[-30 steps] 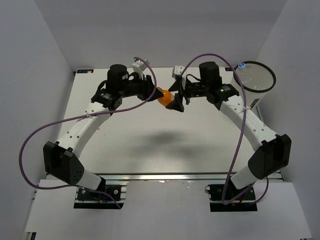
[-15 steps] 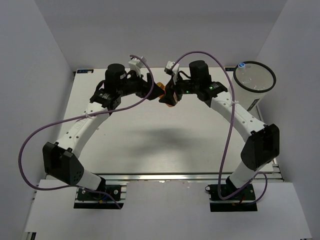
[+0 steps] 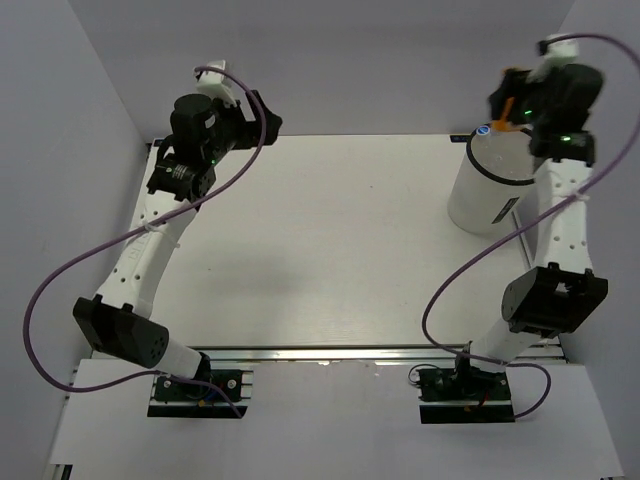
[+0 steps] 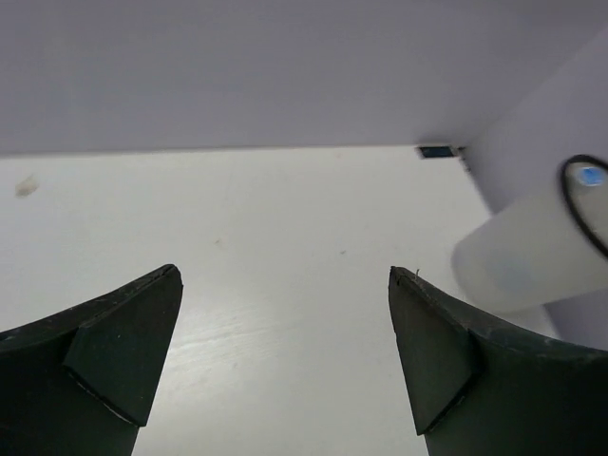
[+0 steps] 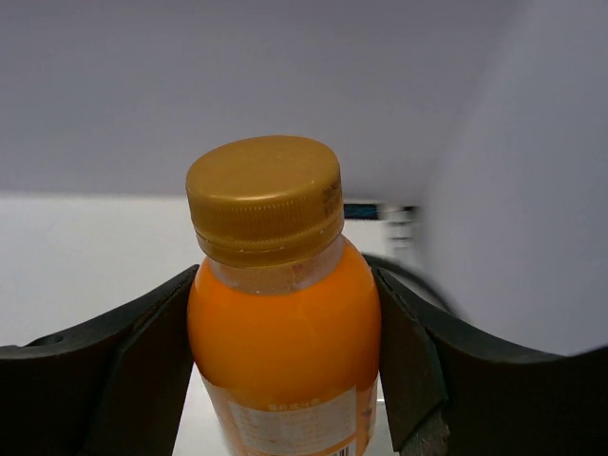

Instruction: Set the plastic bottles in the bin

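Observation:
My right gripper [image 5: 285, 277] is shut on the stubby orange bottle [image 5: 283, 332], its fingers pressed against both sides of the body below the gold cap. In the top view that gripper [image 3: 506, 100] hangs high at the back right, just above and behind the bin [image 3: 492, 195], with a sliver of the orange bottle [image 3: 508, 108] showing. The bin is a tall white cylinder with a black rim, and a blue-capped bottle [image 3: 484, 128] sits inside it. My left gripper [image 3: 264, 118] is raised at the back left. Its jaws [image 4: 285, 280] stand wide open with nothing between them.
White walls close in the table [image 3: 330, 240] on the left, back and right. The bin [image 4: 518, 256] stands in the back right corner near the right wall. Purple cables loop from both arms.
The orange bottle passed from my left gripper to my right at mid-table. The right arm carried it up to the back right over the bin; the left opened and drew back left.

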Controlling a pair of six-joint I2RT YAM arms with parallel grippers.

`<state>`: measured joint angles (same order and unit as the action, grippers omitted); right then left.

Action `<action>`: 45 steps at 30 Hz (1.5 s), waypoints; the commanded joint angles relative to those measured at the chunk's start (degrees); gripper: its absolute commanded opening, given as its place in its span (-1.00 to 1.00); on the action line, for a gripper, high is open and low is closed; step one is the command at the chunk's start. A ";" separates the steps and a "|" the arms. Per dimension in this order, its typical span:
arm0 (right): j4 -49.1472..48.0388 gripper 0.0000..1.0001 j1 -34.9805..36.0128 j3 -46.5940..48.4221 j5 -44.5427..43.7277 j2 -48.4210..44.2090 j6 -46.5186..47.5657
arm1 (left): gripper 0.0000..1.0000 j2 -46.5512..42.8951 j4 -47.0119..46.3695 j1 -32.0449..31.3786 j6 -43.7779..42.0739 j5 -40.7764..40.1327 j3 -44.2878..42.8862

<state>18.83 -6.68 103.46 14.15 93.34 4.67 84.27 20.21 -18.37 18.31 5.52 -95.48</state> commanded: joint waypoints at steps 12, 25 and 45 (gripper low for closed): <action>7.18 -0.40 -13.98 11.58 -8.09 10.36 -2.39 | 0.96 -4.46 1.06 6.77 1.47 -11.49 18.57; 8.33 0.79 -13.89 13.78 -5.02 11.87 -0.45 | 0.96 -4.73 1.59 7.56 1.56 -11.41 20.78; 6.93 0.79 -10.99 -30.45 -11.90 -30.12 -17.39 | 0.97 -5.61 2.12 9.41 11.13 -17.11 24.20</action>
<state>28.69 -17.26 82.19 10.33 67.81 -6.81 81.62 22.63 -9.17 25.71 -10.17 -72.82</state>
